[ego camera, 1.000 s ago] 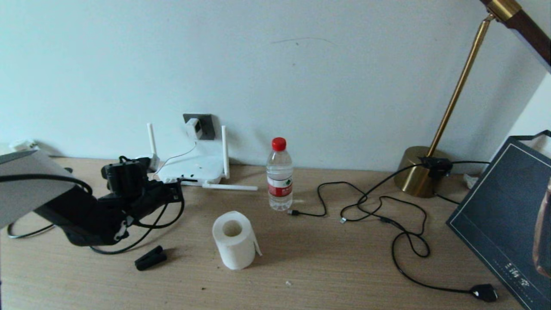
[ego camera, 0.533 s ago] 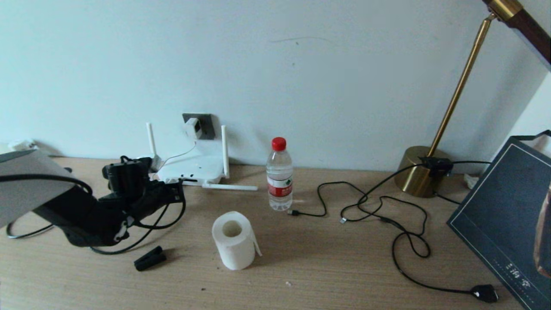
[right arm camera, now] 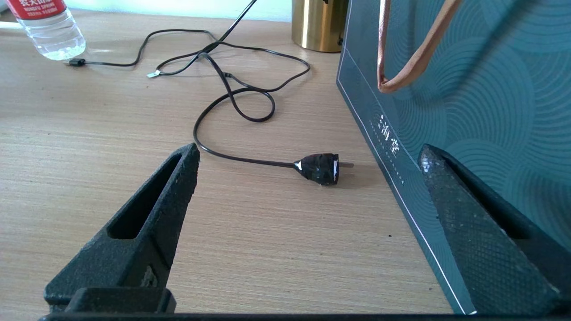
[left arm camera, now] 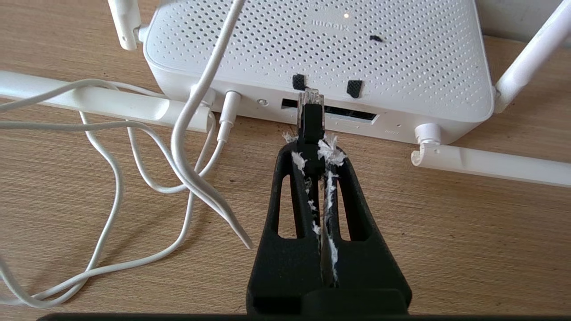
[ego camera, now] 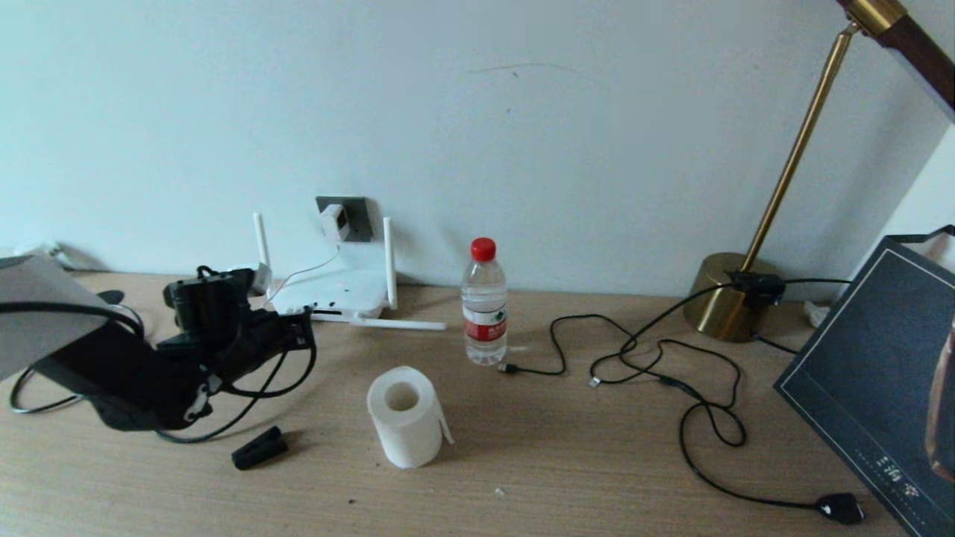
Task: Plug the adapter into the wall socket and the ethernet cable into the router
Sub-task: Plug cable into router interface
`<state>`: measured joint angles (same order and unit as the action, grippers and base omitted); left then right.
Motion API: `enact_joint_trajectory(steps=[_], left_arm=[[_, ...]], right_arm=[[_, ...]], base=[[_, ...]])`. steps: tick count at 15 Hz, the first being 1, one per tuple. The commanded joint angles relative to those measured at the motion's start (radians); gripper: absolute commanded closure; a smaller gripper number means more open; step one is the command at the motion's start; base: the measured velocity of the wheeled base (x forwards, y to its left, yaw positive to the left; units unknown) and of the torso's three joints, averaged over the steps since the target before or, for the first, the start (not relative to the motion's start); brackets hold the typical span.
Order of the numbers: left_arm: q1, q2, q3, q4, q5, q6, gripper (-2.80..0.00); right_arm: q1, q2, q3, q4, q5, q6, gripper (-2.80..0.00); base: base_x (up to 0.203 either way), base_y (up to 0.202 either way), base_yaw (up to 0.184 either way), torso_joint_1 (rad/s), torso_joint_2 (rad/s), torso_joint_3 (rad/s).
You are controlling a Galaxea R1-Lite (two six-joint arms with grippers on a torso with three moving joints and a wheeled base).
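I count one router (ego camera: pixel 332 292) with four stick antennas, one adapter (ego camera: pixel 333 221), one wall socket (ego camera: pixel 352 216), one ethernet cable (ego camera: pixel 261 391), one water bottle (ego camera: pixel 484 304), one paper roll (ego camera: pixel 405 414), one black clip (ego camera: pixel 259 447), one brass lamp (ego camera: pixel 724 294), one dark bag (ego camera: pixel 888 373), and a tangle of thin black cords (ego camera: pixel 671 373) ending in a black plug (ego camera: pixel 839 508).

My left hand (left arm camera: pixel 311 149) is pinched tight on the ethernet cable's black boot, the clear-tipped plug (left arm camera: pixel 310 99) sticking out past my fingertips. The plug tip sits right at the dark port slot (left arm camera: pixel 334 112) on the router's edge; I cannot tell whether it is seated. White fluff clings to my fingers (left arm camera: pixel 290 191).

The router is a flat white box with a perforated top, lying at the worktop's (ego camera: pixel 567 462) back edge against the wall. Two antennas stand upright and two lie flat along the worktop. The adapter, a small white cube, sits in the grey socket plate on the wall just above the router, its thin white cord (left arm camera: pixel 187 133) looping down beside my hand.

My right hand (right arm camera: pixel 308 205) hovers spread wide near the worktop's right edge, holding nothing, the bag close beside one finger. The middle front of the worktop is open wood.
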<state>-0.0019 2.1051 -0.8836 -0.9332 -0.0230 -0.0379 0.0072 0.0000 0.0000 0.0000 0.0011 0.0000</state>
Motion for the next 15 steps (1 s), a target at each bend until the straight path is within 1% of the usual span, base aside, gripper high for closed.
enact_joint_trajectory(steps=[1, 15], left_arm=[[0.000, -0.002, 0.002, -0.006, 0.000, 0.000, 0.00], [0.002, 0.066, -0.008, -0.007, -0.003, -0.002, 0.00]], right_arm=[[0.000, 0.000, 0.000, 0.000, 0.000, 0.000, -2.80], [0.000, 0.002, 0.000, 0.000, 0.000, 0.000, -2.80]], base=[[0.000, 0.000, 0.000, 0.000, 0.00, 0.000], [0.000, 0.000, 0.000, 0.000, 0.00, 0.000]])
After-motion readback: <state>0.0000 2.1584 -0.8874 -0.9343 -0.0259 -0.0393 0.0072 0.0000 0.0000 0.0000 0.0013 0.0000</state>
